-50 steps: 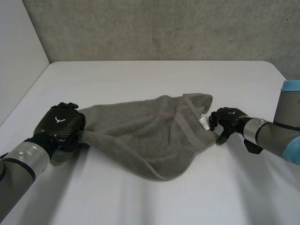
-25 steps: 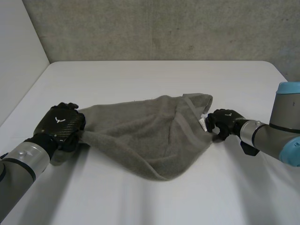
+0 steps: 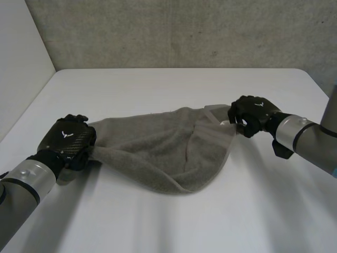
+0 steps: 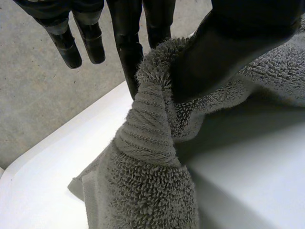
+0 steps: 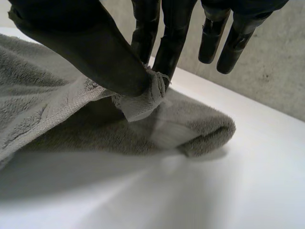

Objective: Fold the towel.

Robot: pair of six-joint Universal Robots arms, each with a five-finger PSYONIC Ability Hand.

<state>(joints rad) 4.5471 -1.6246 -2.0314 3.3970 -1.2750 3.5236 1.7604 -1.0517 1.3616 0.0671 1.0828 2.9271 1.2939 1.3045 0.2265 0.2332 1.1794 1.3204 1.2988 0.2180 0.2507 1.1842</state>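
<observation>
1. Across the lower scene: one white table [image 3: 158,84], on which everything else is borne.
2. Behind the table's far edge: one grey, rough wall [image 3: 174,31] is seen, and one pale panel [image 3: 18,58] is set at the table's left.
3. One grey terry towel [image 3: 152,147], with a woven band along its edge, is found at the middle of the table. It is stretched crumpled between the two hands, its loose bulk sagging toward the robot and resting on the tabletop.
4. Two arms, counted:
   - The left arm [image 3: 26,182] is brought in low from the near left.
   - The right arm [image 3: 308,139] is brought in from the right.
5. Two black hands, counted:
   - The left hand [image 3: 66,141] is placed at the towel's left end. In the left wrist view a banded corner of the cloth is seen pinched between the thumb and two fingers, while the remaining fingers are held straight and apart from the cloth.
   - The right hand [image 3: 251,113] is placed at the towel's right end. In the right wrist view a small bunched corner is seen clamped between the thumb and two fingers and is held raised above the cloth lying below it; the other fingers are kept extended and clear of the cloth.
</observation>
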